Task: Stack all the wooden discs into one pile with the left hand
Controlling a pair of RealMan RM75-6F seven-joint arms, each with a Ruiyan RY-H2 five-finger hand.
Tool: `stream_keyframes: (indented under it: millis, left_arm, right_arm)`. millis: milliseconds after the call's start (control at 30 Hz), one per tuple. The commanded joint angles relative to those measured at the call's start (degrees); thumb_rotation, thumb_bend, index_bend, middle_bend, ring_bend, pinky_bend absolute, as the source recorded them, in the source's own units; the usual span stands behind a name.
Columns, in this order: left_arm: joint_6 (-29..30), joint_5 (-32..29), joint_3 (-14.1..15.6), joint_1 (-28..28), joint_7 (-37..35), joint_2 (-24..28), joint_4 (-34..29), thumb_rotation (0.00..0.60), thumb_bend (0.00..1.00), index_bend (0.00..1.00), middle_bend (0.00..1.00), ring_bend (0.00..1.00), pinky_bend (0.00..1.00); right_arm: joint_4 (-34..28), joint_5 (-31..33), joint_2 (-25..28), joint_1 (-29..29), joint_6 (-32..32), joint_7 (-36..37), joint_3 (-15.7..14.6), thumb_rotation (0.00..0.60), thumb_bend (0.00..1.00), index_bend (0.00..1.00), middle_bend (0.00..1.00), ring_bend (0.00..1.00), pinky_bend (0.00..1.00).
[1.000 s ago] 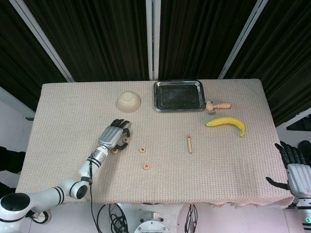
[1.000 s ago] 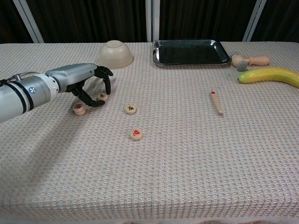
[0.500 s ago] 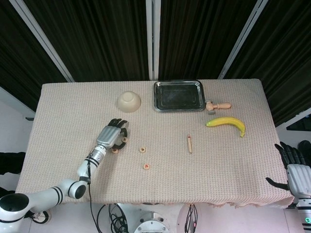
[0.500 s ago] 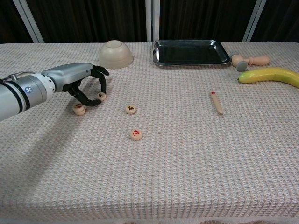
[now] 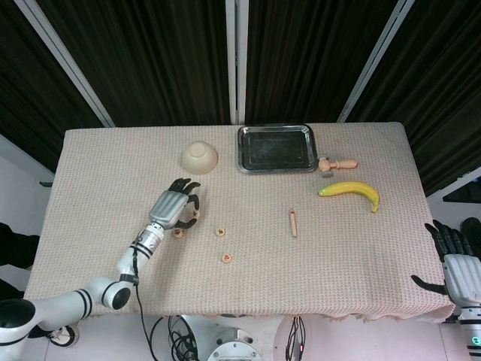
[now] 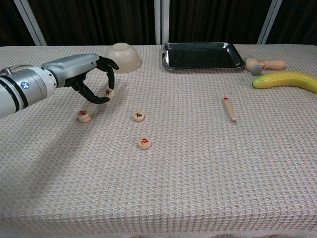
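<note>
- Dark curtains hang behind a bench (image 6: 198, 188) covered in a beige woven cloth; everything I work with lies on that cloth.
- My left robot hand (image 6: 91, 74) (image 5: 174, 204) pinches one wooden disc (image 6: 108, 92) between thumb and a fingertip; in the chest view the disc looks lifted clear of the cloth, so I judge it is in carry rather than resting.
- The nearest loose disc (image 6: 83, 116) (image 5: 178, 233) lies just below and left of the one I hold; it looks thick enough that it may already be two stacked, though I cannot tell for sure; it seems the natural base for the pile, but I still hold my disc behind it and to its right.
- Two more discs wait further right: one (image 6: 139, 116) (image 5: 221, 232) in the middle, another (image 6: 144, 143) (image 5: 226, 258) nearer the front edge; both lie flat and apart from each other.
- A pinch grip suits a piece this small; it keeps the flat faces level for setting down, but a tilt on release could let it slide off.
- My right robot hand (image 5: 453, 259) hangs off the far right edge of the bench with fingers spread and nothing in it; the task is for the left alone.
- Not mine to touch: an upturned bowl (image 6: 122, 57), a dark metal tray (image 6: 202, 54), a banana (image 6: 286, 80), a small wooden stick (image 6: 230, 109), and a wooden tool (image 6: 266, 64) beside the tray.
</note>
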Motion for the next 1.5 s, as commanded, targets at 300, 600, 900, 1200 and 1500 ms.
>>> stream_keyframes:
  millis: [300,600,900,1200,1500]
  left_arm:
    - [-2.88,-3.62,2.52,2.28,4.84,14.45,-19.18,0.600,0.29,0.53,0.16,0.00,0.00]
    - [-0.09,-0.42,5.66,4.81,2.64,12.64,-18.03,0.600,0.29,0.52,0.16,0.00,0.00]
    - [-0.55,0.05,5.97,5.01,0.42,10.44,-12.67,0.600,0.29,0.50,0.16,0.00,0.00]
    - [-0.75,0.89,6.01,5.14,-1.34,10.07,-10.93,0.600,0.29,0.50,0.16,0.00,0.00]
    - [-1.31,0.89,5.72,5.05,-2.49,10.00,-10.17,0.600,0.29,0.48,0.16,0.00,0.00]
  right_arm:
    - [-0.65,-0.58,0.35,-0.16,0.64,0.20,-0.12,0.600,0.00,0.00,0.00,0.00,0.00]
    - [-1.48,-0.81,0.62,-0.22,0.82,-0.65,-0.26,0.600,0.00,0.00,0.00,0.00,0.00]
    - [-2.09,-0.56,0.87,-0.21,0.73,-1.26,-0.19,0.600,0.00,0.00,0.00,0.00,0.00]
    - [-2.50,-0.45,0.94,0.11,0.22,-1.90,-0.14,0.600,0.00,0.00,0.00,0.00,0.00]
    - [-2.57,-0.30,0.90,0.09,0.13,-2.12,-0.19,0.600,0.00,0.00,0.00,0.00,0.00]
